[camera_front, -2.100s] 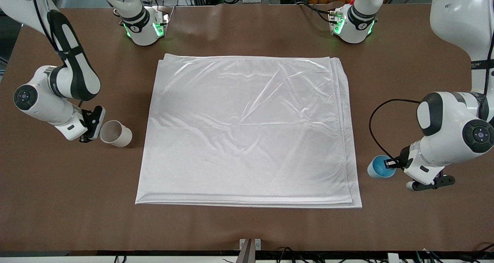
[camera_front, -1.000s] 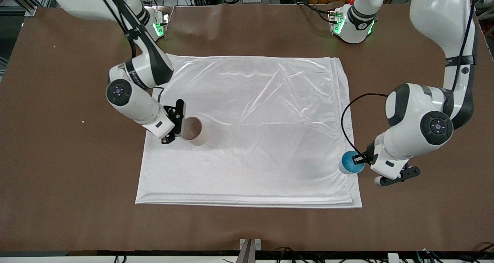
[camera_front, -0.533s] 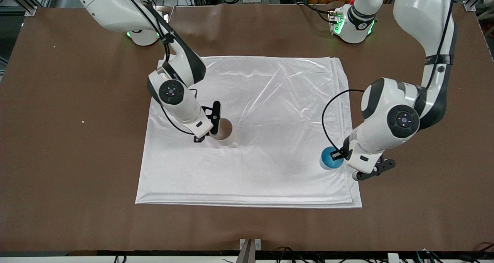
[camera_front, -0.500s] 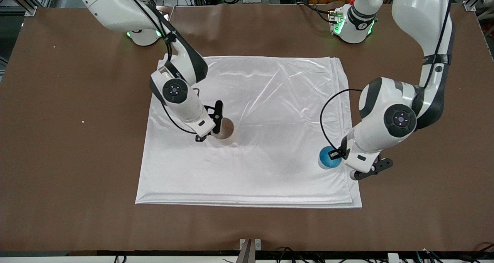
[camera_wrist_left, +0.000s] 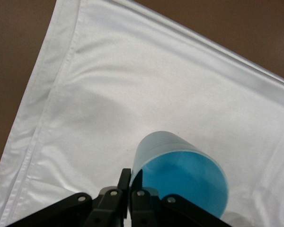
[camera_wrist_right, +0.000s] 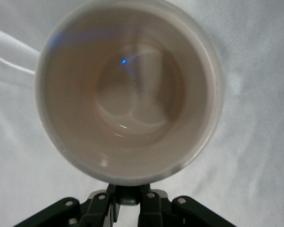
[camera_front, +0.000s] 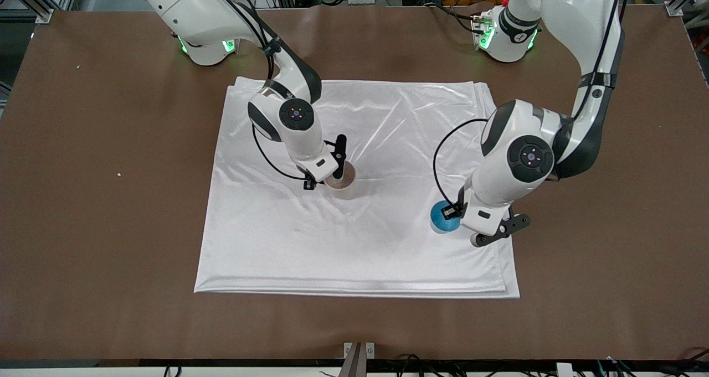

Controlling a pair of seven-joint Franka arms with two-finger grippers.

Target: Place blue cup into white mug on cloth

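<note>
Brown bench, carrying all we list. White satin cloth, folded in layers, lightly creased, at mid-bench. Off-white mug, pale inside, over the cloth's middle; we see the right gripper with fingers pinched on its rim; its handle is hidden from us. Blue cup, light outside, brighter within, over the cloth toward the left arm's end; the left gripper has its fingers clamped on the rim, partly covering it.
</note>
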